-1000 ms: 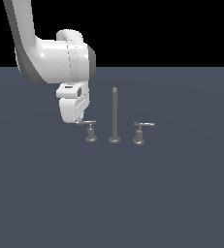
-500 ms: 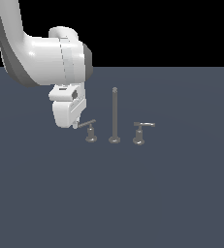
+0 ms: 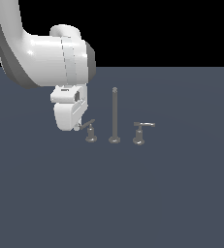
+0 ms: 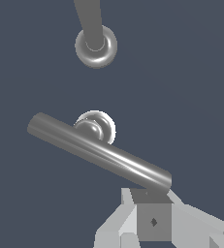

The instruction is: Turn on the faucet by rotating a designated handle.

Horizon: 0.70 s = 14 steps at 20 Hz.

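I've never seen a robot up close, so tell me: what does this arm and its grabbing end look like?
The arm is glossy white, made of fat rounded segments with dark grey bands at the joints. Its gripper is a blocky white box with a small dark window. In the wrist view the jaws appear as pale grey angular pieces. No cables or markings show.

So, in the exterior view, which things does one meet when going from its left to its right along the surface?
Pincer → handle, its lever end at the pincer → tall thin post → second handle with the thicker lever.
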{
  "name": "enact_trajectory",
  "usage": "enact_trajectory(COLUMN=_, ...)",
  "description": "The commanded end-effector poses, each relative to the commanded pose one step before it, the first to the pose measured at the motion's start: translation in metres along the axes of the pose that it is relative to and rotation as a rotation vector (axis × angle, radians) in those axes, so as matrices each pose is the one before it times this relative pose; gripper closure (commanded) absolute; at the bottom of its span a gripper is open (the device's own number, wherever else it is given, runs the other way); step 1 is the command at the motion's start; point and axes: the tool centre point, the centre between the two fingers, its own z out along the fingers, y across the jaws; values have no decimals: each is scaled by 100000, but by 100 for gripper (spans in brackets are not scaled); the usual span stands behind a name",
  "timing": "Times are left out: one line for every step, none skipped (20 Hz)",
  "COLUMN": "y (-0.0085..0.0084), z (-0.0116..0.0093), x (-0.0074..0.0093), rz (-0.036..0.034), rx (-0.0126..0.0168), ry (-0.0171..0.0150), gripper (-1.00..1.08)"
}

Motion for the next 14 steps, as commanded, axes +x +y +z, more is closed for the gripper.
enact_trajectory(y=515, z=-53, x=2109, rz=1995, rx=-576, ry=978, gripper=108)
enact_trajectory(y=230, z=-3, x=328, rz=42, rx=-79, ry=62, gripper=108)
enact_trajectory(y=232, z=-9, x=328, rz=38, rx=-71, ry=56, gripper=108)
enact_trajectory(y=0, z=0, x=0, rz=0, rx=0, ry=0, gripper=108)
enact_trajectory(y=-117, z=34, x=-1778, rz=-2241, rx=528, ry=-1013, gripper=108)
enact_trajectory(y=-84, z=-8, x=702, rz=269, rx=-71, ry=124, gripper=108)
enact_trajectory(y=-85, z=-8, x=707, rz=273, rx=-72, ry=126, gripper=108)
enact_trajectory(y=-86, z=-9, x=710, rz=273, rx=-72, ry=126, gripper=108)
enact_trajectory(y=-87, z=-9, x=714, rz=272, rx=-71, ry=127, gripper=108)
enact_trajectory(y=-88, z=-9, x=717, rz=272, rx=-71, ry=127, gripper=108)
enact_trajectory(y=-90, z=-9, x=722, rz=276, rx=-72, ry=129, gripper=108)
enact_trajectory(y=-92, z=-9, x=727, rz=279, rx=-72, ry=131, gripper=108)
enact_trajectory(y=-96, z=-9, x=732, rz=282, rx=-72, ry=134, gripper=108)
enact_trajectory(y=0, z=0, x=0, rz=0, rx=0, ry=0, gripper=108)
